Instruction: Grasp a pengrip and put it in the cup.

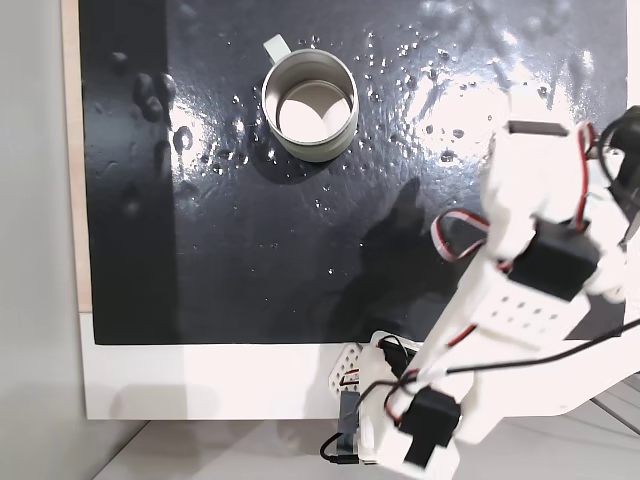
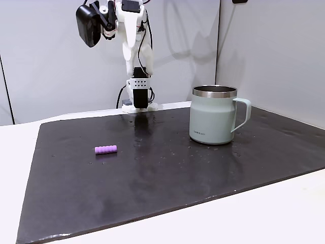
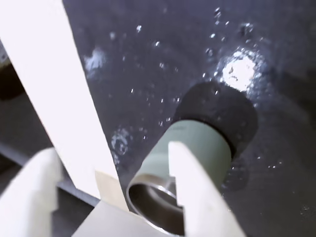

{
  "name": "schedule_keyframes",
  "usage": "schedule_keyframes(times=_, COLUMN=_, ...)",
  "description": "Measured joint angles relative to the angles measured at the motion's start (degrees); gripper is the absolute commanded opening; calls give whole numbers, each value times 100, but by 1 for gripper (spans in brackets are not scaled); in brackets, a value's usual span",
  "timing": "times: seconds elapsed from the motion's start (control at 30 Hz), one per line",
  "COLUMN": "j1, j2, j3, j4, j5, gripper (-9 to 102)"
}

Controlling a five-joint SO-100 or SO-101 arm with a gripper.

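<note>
The pengrip [image 2: 105, 149] lies flat on the dark mat [image 2: 167, 173], well apart from the cup [image 2: 214, 115] and to its left in a fixed view, with bare mat between them. It looks very light and rubbery, so I judge it will give a little under pressure, and its ribs should help against slipping; the mat is wet with small droplets [image 1: 440, 110], which may make it slippery. The best hold is probably across its short middle, with the fingers coming from above. The arm [image 2: 133, 40] stands raised at the back of the table [image 2: 254, 218]. In the wrist view the fingers [image 3: 195, 187] are spread apart and hold nothing, and the cup is seen between them. Nothing stands between pengrip and cup; only the cup's tall wall must be cleared.
</note>
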Motion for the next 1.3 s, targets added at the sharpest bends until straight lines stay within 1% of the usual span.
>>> schedule_keyframes(times=0.2, j1=396, j2=-1477, j3=-835, j4=132, j5=-35, gripper=29)
schedule_keyframes(times=0.47, j1=457, j2=-2848, j3=-1688, j4=167, j5=-264, gripper=28)
schedule_keyframes(times=0.77, j1=457, j2=-3656, j3=-1811, j4=158, j5=-466, gripper=28)
schedule_keyframes(times=1.07, j1=729, j2=-4351, j3=-1811, j4=18, j5=-686, gripper=26)
schedule_keyframes(times=1.3, j1=853, j2=-4948, j3=-2338, j4=-35, j5=-914, gripper=26)
